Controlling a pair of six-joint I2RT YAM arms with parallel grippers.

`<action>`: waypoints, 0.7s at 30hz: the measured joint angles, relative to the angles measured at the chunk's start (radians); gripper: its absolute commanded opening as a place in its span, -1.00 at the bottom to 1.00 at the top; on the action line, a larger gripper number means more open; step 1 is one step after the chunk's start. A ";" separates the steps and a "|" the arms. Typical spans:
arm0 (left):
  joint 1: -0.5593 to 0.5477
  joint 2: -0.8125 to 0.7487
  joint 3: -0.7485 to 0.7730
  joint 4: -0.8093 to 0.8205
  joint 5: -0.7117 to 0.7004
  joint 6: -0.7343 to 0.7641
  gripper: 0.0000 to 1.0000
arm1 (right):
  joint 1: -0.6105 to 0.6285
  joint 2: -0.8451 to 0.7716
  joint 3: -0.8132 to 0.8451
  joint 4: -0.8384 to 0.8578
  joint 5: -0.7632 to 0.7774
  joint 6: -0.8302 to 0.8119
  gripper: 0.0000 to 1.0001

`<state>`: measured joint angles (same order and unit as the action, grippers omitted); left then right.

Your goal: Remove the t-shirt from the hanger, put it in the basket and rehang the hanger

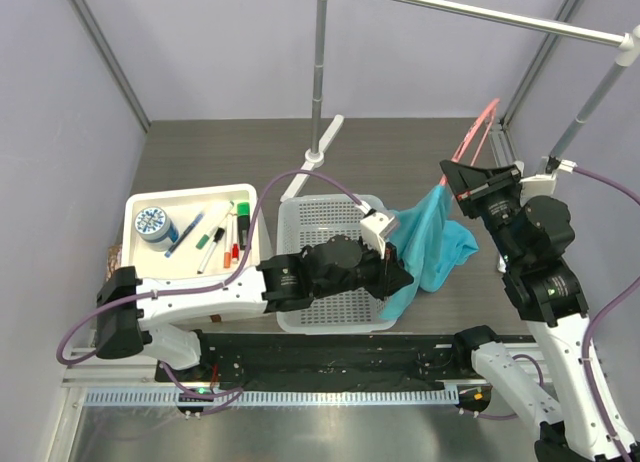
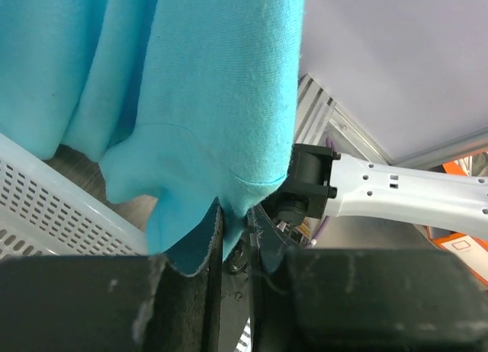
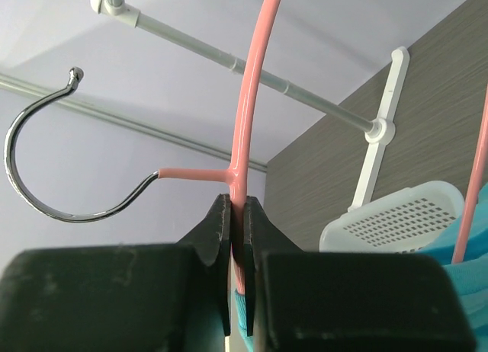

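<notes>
**2 Grippers, 1 Small Shirt: Hanger Held Up at the Right, Hem Pinched at the Left**

The right gripper (image 1: 453, 174) is up off the table at the right, its 2 fingers pressed tight on the hanger (image 1: 478, 132). In the right wrist view the right gripper (image 3: 237, 203) clamps the pink stem just below where the neck branches off to the silver hook (image 3: 46, 192). The hook hangs free in the air, not on the grey rail (image 1: 480, 12) above.

The t-shirt (image 1: 435, 237) droops from the hanger as a turquoise bundle, hanging just beside the right edge of the white basket (image 1: 320, 222) and above the dark tabletop. Its lower end reaches down to the left gripper (image 1: 400, 277), which stretches across the basket from the left.

From the left wrist camera the left gripper (image 2: 236, 230) looks almost closed, only a narrow slit between the fingers, with a corner of the shirt's hem caught in that slit. The rest of the cloth (image 2: 191, 85) hangs in folds above it, and the basket's perforated wall (image 2: 46, 207) sits low at the left.

Left of the basket stands a white tray (image 1: 140, 197) holding a round lidded container (image 1: 155, 224) and several markers (image 1: 215, 237).
</notes>
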<state>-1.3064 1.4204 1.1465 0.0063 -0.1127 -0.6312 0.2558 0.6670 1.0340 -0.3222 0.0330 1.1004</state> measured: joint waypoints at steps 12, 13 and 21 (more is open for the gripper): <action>-0.010 -0.282 -0.175 -0.037 -0.142 0.013 -1.00 | 0.002 0.045 0.079 -0.034 0.276 -0.212 -0.98; -0.011 -0.322 -0.194 -0.054 -0.164 0.013 -1.00 | 0.002 0.052 0.080 -0.030 0.303 -0.228 -0.98; -0.011 -0.376 -0.211 -0.068 -0.222 0.034 -0.10 | 0.002 0.073 0.080 -0.016 0.314 -0.198 -0.98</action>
<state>-1.3174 1.0443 0.9356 -0.0616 -0.3344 -0.5968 0.2577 0.7399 1.1145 -0.3386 0.3473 0.9024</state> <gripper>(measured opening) 0.213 0.078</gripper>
